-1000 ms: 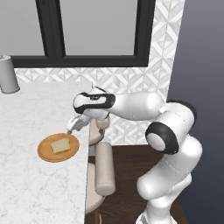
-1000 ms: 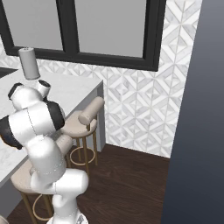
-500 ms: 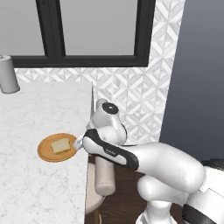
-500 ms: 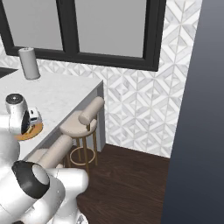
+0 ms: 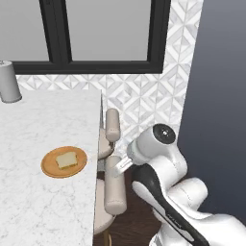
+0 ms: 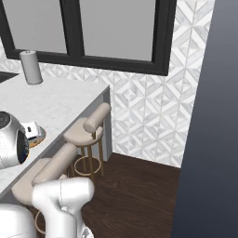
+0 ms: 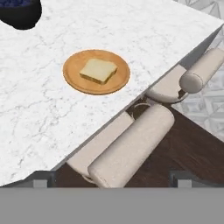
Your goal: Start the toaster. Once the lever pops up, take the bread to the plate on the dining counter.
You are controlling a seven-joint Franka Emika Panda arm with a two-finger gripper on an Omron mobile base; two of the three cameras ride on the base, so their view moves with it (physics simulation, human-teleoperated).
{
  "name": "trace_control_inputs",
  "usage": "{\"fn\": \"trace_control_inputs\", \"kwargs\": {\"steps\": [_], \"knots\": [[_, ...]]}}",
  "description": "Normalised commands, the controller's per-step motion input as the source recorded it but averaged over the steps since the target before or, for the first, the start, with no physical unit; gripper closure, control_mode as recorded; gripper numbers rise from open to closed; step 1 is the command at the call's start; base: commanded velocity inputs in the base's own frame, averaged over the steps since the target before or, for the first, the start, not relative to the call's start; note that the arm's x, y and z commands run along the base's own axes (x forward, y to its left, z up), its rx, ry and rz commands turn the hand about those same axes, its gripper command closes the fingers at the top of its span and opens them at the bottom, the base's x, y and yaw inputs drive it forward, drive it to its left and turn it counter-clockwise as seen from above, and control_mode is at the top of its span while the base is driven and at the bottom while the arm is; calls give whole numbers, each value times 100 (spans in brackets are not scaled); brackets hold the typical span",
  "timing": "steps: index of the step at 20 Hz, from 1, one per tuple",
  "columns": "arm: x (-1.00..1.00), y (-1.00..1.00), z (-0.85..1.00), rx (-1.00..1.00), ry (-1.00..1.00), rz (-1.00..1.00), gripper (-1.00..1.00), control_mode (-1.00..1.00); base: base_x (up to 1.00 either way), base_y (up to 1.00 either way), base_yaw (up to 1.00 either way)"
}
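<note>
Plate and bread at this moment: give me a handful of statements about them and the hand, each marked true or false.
1. The bread lies on the plate. True.
2. The plate sits on the dining counter. True.
3. The hand is shut on the bread. False: the hand is open, holds nothing, and is back over the stools beside the counter's edge.
4. The bread hangs over the plate's rim. False: it lies wholly inside the rim.
5. A grey canister stands on the plate. False: it stands apart, at the counter's far end by the window.
</note>
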Motion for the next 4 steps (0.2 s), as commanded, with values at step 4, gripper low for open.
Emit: {"fn": "trace_control_inputs", "kwargs": {"steps": [4], "knots": [[-100, -97, 0, 0, -11, -2, -100, -100, 0, 0, 0]]}}
